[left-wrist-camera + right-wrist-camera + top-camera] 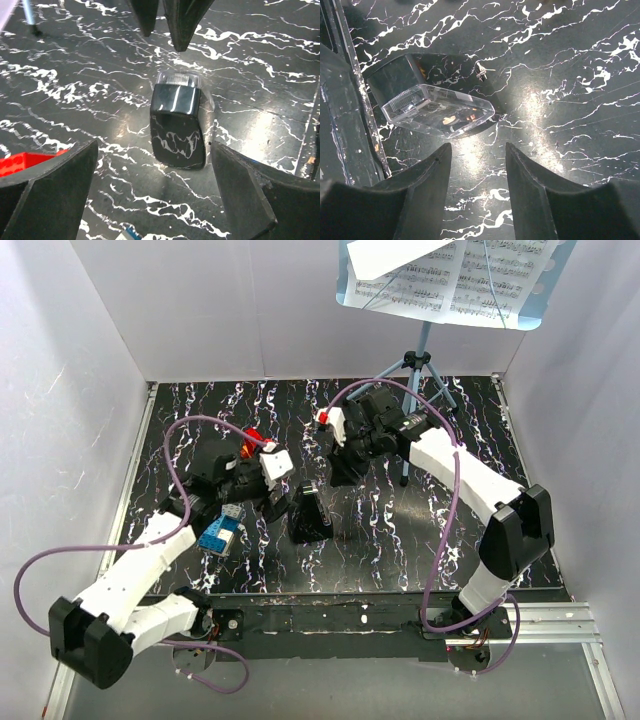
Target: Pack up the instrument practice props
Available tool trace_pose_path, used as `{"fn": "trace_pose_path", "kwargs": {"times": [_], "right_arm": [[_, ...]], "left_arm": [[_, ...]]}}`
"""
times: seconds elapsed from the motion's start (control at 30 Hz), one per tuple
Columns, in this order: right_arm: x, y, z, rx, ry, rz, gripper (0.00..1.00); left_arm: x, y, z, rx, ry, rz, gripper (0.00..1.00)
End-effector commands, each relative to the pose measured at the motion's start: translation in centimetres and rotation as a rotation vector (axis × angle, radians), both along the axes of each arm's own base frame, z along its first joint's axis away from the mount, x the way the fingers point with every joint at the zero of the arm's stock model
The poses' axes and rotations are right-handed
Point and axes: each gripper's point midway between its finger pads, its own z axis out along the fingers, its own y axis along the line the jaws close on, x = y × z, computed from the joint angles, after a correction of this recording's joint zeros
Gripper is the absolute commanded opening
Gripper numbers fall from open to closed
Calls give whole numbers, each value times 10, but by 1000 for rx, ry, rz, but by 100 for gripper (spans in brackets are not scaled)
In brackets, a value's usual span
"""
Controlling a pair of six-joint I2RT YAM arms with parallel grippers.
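— Step in hand?
— Seemingly picking up the black box (310, 515) at table centre, not yet gripped. With the left gripper (154, 146) spread wide, aimed at it from ten o'clock. With the right gripper (479, 146) parted too, empty, at its one o'clock.
— And the music stand (424, 345)?
— Up at one o'clock, by the far wall, untouched, with pages (480, 285) resting on its plate.
— Next?
— Probably lower one gripper, straddle the box, squeeze. Mind the glossy sides.
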Motion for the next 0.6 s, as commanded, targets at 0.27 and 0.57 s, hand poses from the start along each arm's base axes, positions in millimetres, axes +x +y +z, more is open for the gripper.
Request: {"fn": "trace_pose_path", "kwargs": {"times": [0.27, 0.57], "right_arm": [[1, -26, 12, -1, -61, -64, 60], [-10, -68, 3, -36, -119, -125, 63]], "left_arm": [[15, -50, 7, -2, 84, -375, 70], [15, -56, -7, 80, 165, -528, 40]]}}
